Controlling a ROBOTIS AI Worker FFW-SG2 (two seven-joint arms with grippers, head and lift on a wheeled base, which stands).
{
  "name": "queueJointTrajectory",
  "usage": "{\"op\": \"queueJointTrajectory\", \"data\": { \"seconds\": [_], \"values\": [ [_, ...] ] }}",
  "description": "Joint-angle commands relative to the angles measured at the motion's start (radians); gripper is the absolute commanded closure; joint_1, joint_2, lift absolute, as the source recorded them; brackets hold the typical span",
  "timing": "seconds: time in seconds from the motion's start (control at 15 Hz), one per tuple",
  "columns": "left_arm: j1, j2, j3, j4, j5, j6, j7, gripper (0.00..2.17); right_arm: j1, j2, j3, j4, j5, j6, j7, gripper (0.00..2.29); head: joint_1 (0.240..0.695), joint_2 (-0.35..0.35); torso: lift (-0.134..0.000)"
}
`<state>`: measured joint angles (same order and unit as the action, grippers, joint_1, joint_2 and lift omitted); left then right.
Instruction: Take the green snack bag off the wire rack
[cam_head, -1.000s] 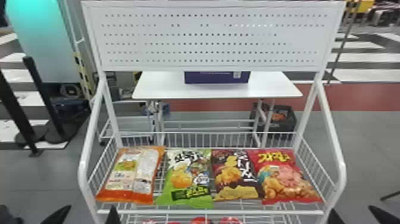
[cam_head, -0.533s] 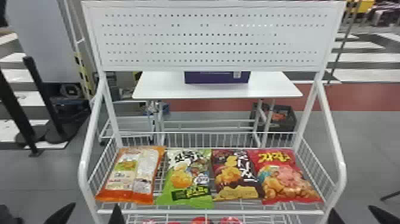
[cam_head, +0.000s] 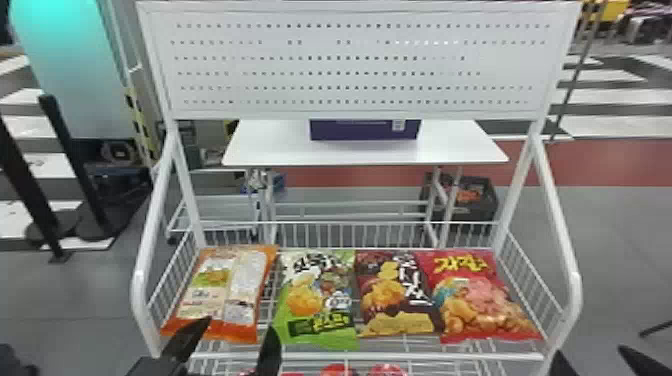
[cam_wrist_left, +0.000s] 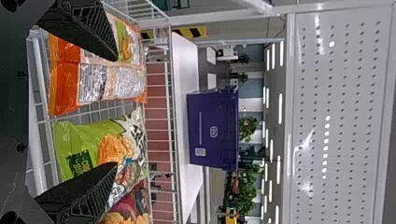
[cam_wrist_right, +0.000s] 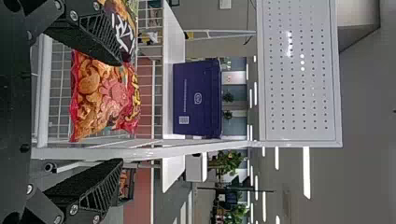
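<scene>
Clock: read from above in the head view, 12 o'clock pointing straight away from the robot.
Green snack bag: the green and white glossy plastic bag (cam_head: 317, 300) lies face up on the upper shelf of the white wire rack (cam_head: 370, 356), second bag in from the 9 o'clock side.
Left gripper: the black two-finger gripper (cam_head: 232, 337) is at 7 o'clock from the green bag, by the rack's front edge. Its fingers are spread, with nothing between them; whether a tip touches a bag, I cannot tell.
Right gripper: the matching black gripper (cam_head: 600, 361) is at 4 o'clock from the red bag, just off the rack's front corner, fingers wide apart and empty.
Neighbours: an orange-edged bag with pale printed panels (cam_head: 220, 295) at 9 o'clock from the green one; a dark brown bag (cam_head: 395, 300) at 3 o'clock, just beside it; a bright red bag (cam_head: 480, 300) farther along at 3 o'clock.
Behind: at 12 o'clock, a white flat tabletop (cam_head: 270, 147) bearing a dark purple box (cam_head: 365, 131).
</scene>
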<state>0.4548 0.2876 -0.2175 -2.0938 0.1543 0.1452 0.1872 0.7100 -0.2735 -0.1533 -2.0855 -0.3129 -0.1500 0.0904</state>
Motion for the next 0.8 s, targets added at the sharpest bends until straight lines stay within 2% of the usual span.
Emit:
{"op": "queueJointTrajectory", "data": {
  "seconds": [0.0, 0.47, 0.73],
  "values": [
    [-0.079, -0.007, -0.046, 0.041, 0.001, 0.050, 0.003, 0.09, -0.007, 0.000, 0.000, 0.008, 0.000, -0.001, -0.001, 0.16, 0.499, 0.000, 0.000],
    [-0.275, -0.056, -0.138, 0.163, -0.002, 0.192, -0.002, 0.09, -0.047, 0.005, 0.018, 0.048, 0.011, 0.002, -0.003, 0.16, 0.499, 0.000, 0.000],
    [-0.364, -0.076, -0.186, 0.258, 0.001, 0.216, 0.001, 0.09, -0.050, 0.003, 0.017, 0.061, 0.008, 0.002, -0.003, 0.16, 0.499, 0.000, 0.000]
  ]
}}
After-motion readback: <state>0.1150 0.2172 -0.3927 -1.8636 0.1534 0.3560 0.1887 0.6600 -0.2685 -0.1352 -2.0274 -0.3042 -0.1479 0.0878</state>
